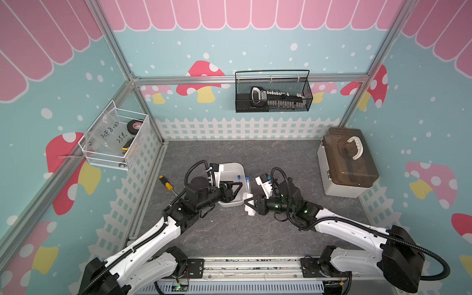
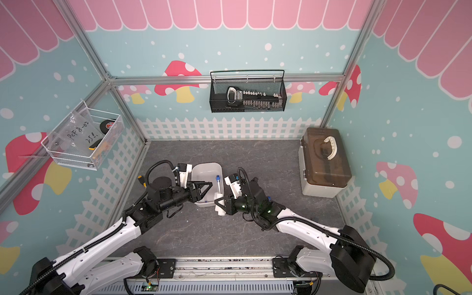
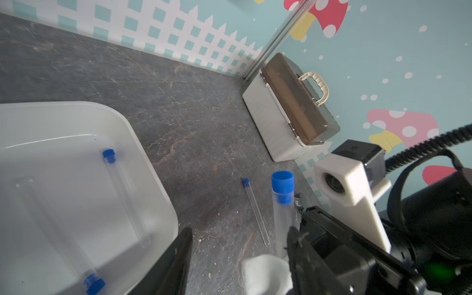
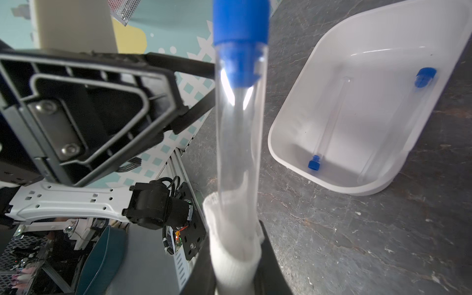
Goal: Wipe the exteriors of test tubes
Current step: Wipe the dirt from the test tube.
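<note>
On the grey worktop [image 1: 255,229], a white tray [image 1: 238,169] holds two slim, clear, blue-capped test tubes [image 3: 125,199]. A third tube [image 3: 256,212] lies nearby. Right pincer [image 4: 236,265] clamps a white cloth [image 4: 229,245] wrapped round the fourth tube [image 4: 238,132]. Left pincer [image 3: 237,252] gapes, empty. A wall-basket bag [image 1: 112,130] reads "PCF 8-02".

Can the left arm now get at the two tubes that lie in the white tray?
Probably yes. The left gripper is open over the tray, and both tubes lie uncovered in it. The held tube stands close beside it, so it should back off with care.
</note>
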{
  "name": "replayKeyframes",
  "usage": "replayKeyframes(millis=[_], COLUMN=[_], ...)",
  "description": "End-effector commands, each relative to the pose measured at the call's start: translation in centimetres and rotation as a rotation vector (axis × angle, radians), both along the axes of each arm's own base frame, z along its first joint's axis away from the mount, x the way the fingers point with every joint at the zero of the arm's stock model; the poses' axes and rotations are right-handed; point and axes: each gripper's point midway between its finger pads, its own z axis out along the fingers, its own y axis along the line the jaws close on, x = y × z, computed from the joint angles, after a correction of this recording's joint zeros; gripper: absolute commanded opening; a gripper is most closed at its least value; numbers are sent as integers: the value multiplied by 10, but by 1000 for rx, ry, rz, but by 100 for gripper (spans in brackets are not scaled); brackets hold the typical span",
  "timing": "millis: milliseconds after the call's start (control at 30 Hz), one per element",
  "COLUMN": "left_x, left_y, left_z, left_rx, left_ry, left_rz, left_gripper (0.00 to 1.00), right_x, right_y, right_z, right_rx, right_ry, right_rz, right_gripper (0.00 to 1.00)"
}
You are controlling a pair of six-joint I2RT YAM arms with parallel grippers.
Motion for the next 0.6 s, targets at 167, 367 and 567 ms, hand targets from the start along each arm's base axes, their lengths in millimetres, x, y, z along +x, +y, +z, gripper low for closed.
replayKeyframes(millis=[167,367,567], left_x=[1,-1,0], left_y=[-20,-20,-31], left_z=[25,35,29], left_rx=[-74,-89,-113], left_ry=[-74,-102,-62], left_rz=[-109,-118,-160], left_gripper=[59,58,49], right_x=[-9,-11,-12], right_y=[3,3,3], right_z=[7,0,5], right_rx=[28,23,34], right_ry=[-17,-2,-11], right_rz=[30,30,33], right_gripper=[12,12,12])
